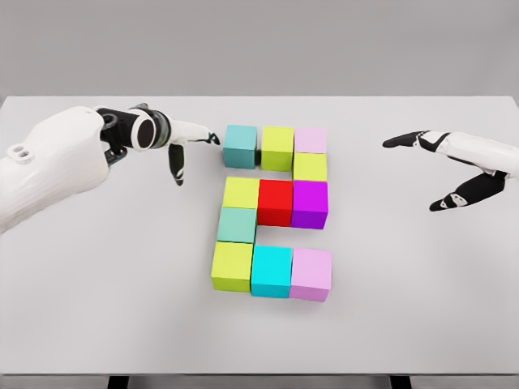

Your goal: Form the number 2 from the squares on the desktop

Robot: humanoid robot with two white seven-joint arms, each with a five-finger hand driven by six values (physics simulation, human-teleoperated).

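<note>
The left hand reaches in from the left over the white counter, fingers spread and holding nothing; one long finger points right, its tip just beside the teal cube at the top left of the block group, and I cannot tell if it touches. Another finger hangs downward. The right hand hovers well apart on the right side, fingers loosely spread, empty. Between them, coloured cubes sit together in the shape of a 2. Top row: the teal cube, a lime cube, a pale pink cube. Below the pink one sits a yellow-green cube. Middle row: a yellow cube, a red cube, a purple cube. Under the yellow one is a sea-green cube. Bottom row: an olive-yellow cube, a cyan cube, a lilac cube.
</note>
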